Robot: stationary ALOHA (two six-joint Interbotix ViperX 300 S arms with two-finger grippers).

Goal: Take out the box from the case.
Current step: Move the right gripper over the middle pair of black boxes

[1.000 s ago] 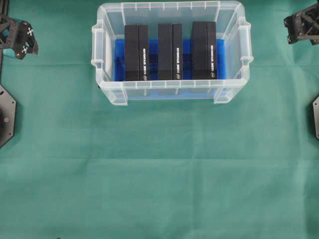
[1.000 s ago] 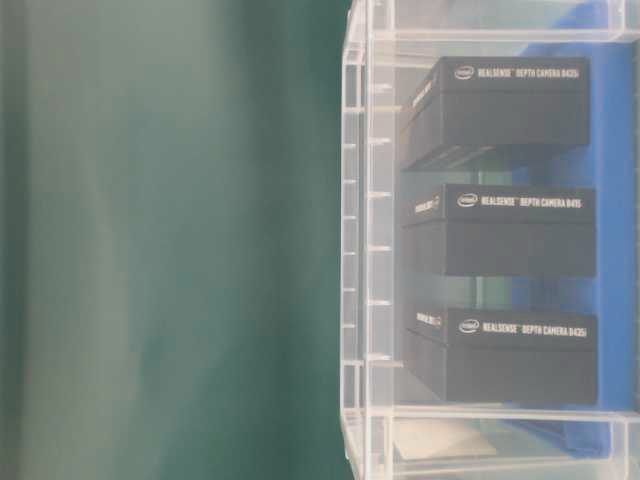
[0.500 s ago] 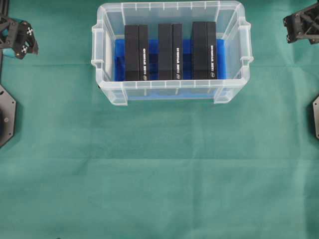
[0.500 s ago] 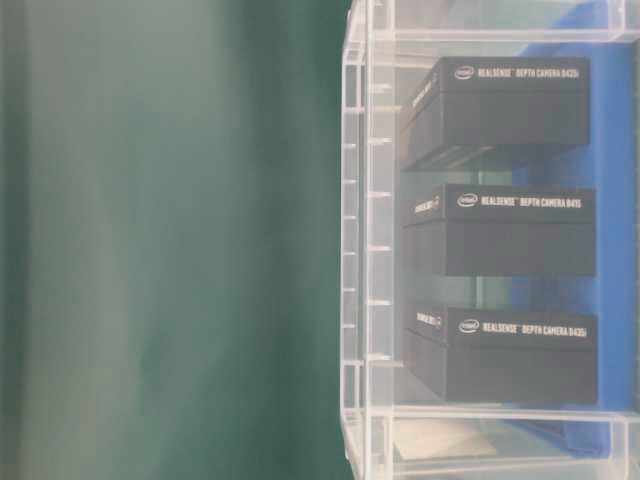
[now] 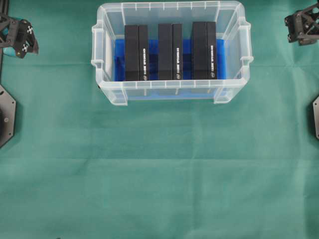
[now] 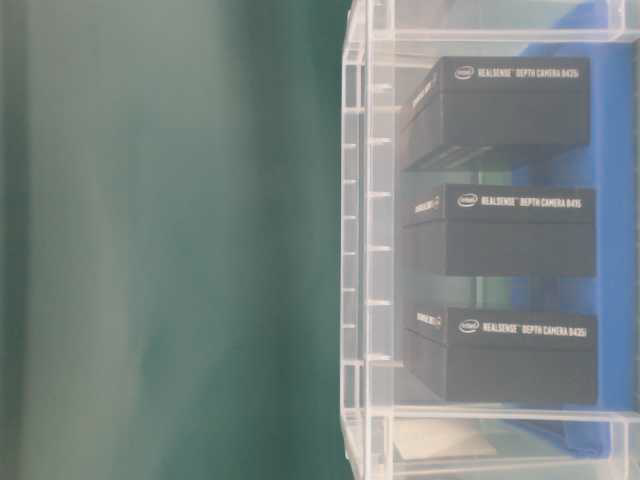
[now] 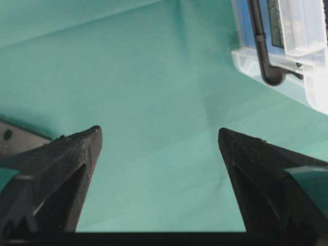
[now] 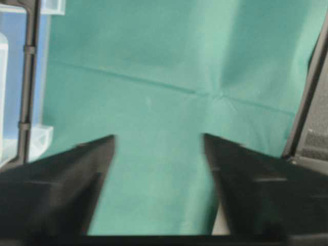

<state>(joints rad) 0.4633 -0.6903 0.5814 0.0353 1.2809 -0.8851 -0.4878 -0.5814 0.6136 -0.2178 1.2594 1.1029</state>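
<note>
The left gripper [image 7: 159, 141] hangs with its jaws spread wide and nothing between them, only green cloth showing in the gap, while the right gripper [image 8: 159, 146] also stands parted and empty over bare cloth, its fingers [image 8: 77, 169] blurred in the wrist view. Seen from overhead, the left gripper [image 5: 20, 37] sits well to the left of the case [image 5: 172, 95] and the right gripper [image 5: 304, 25] well to its right, both clear of its rim. Against the overhead picture of a second ago, the right gripper has edged slightly toward the right border; whether its jaws have changed cannot be told from that view. The left gripper is in the same place, and the case and its contents have not shifted.

Inside the case, three black RealSense depth camera boxes stand side by side on the blue lining [image 5: 119, 62]: the left box [image 5: 136, 52], the middle box [image 5: 170, 51] and the right box [image 5: 204, 50], with narrow gaps between them, none lifted. The table-level view shows the same three through the clear wall, white lettering legible on each.

The case rests near the far edge of a table covered in a creased green cloth [image 5: 159, 174]. Black mounting plates [image 5: 6, 114] sit at the table's left and right borders, level with the ground in front of the case.
</note>
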